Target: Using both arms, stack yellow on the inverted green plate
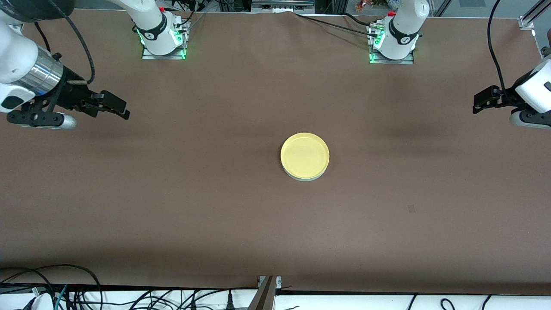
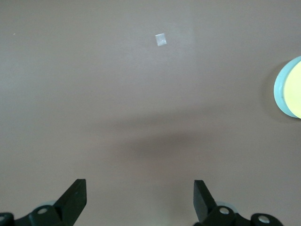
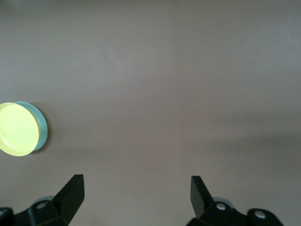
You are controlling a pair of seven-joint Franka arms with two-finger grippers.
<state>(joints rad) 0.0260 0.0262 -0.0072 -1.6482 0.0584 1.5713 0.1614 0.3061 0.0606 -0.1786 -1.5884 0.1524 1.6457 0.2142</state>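
Jaws of both grippers stand spread apart and hold nothing. The left gripper (image 2: 139, 200) hovers over bare table (image 1: 181, 206) at the left arm's end, its own wrist view showing only brown cloth between the two black fingers, with a small pale patch of tape (image 2: 161, 40) ahead of them on the cloth. The right gripper (image 3: 137, 197) hangs over the right arm's end of the table, likewise with nothing between its fingers.

Well away from both sets of jaws, roughly midway between them, the yellow plate (image 1: 304, 155) sits on the green plate (image 1: 301, 177). Only a thin pale green edge shows under the yellow one in the front view, and a green rim (image 3: 41, 128) shows beside it in the right wrist view. Whether the green plate is upside down cannot be read with certainty, though its flat covered top suggests so.

Judging from this, the stacking looks done, with little or nothing left. Each arm is drawn out to its own end of the table, wrist high and gripper pointing almost straight down, and appears to wait.
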